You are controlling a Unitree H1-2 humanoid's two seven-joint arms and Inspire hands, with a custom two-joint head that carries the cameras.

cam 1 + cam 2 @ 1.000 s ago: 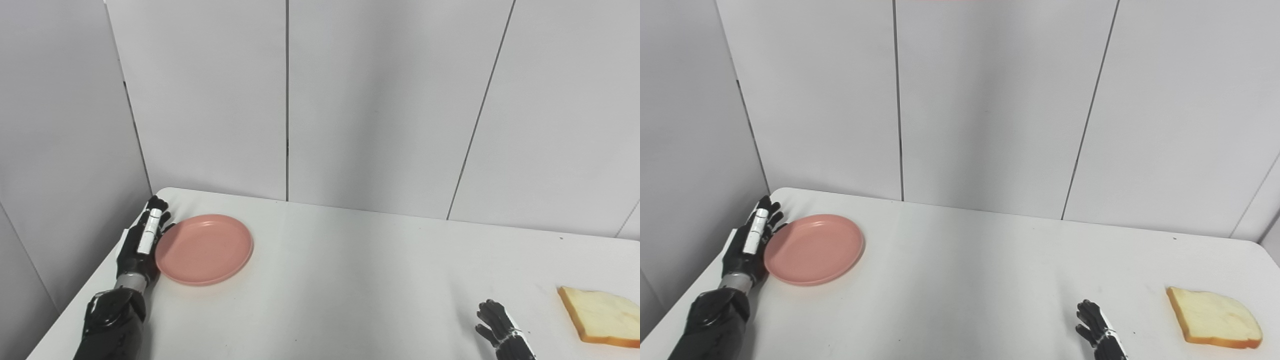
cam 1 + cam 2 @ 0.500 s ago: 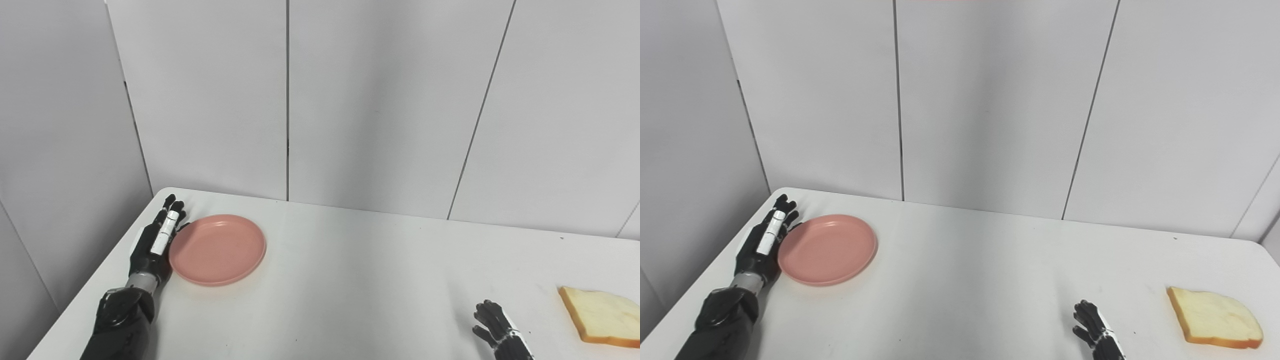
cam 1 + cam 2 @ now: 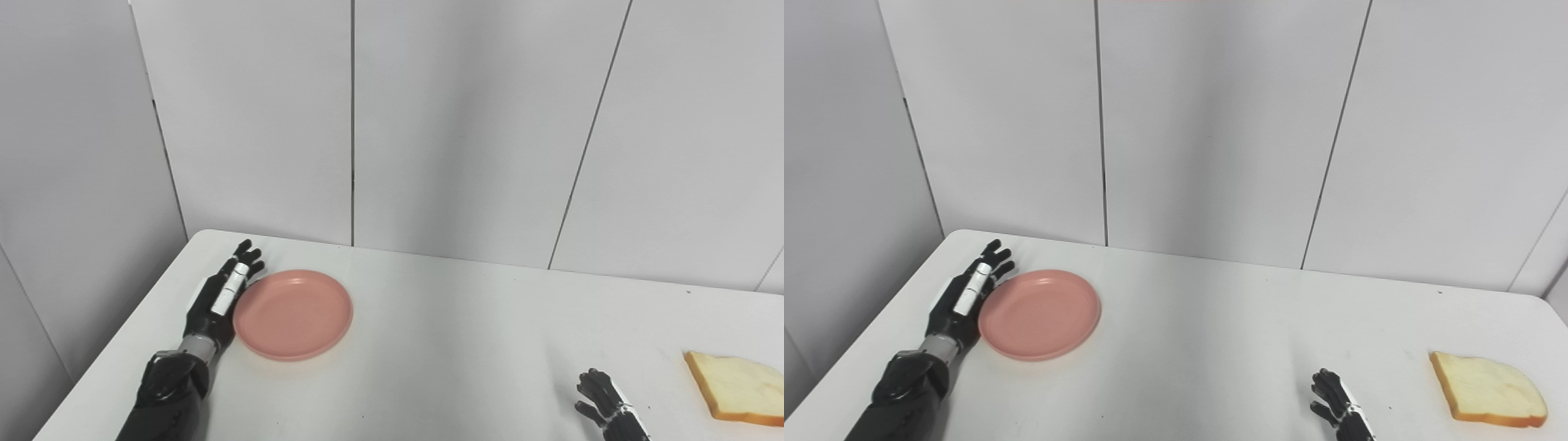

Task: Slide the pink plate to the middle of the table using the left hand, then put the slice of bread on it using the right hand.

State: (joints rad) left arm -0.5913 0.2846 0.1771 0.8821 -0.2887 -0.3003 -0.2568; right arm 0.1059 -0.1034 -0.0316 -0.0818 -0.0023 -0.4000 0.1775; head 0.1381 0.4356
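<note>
A white table (image 3: pixel 429 318). The left hand (image 3: pixel 219 303), flat with fingers extended, presses the left rim of the pink plate (image 3: pixel 294 313), which lies left of centre. The bread slice (image 3: pixel 1488 389) sits far right, nearest the right hand (image 3: pixel 1335 404), seemingly open and empty.

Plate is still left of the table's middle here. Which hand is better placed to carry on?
Left. The left hand lies flat against the pink plate on its left rim, ready to push. The right hand sits open near the slice of bread, far from the plate.
</note>
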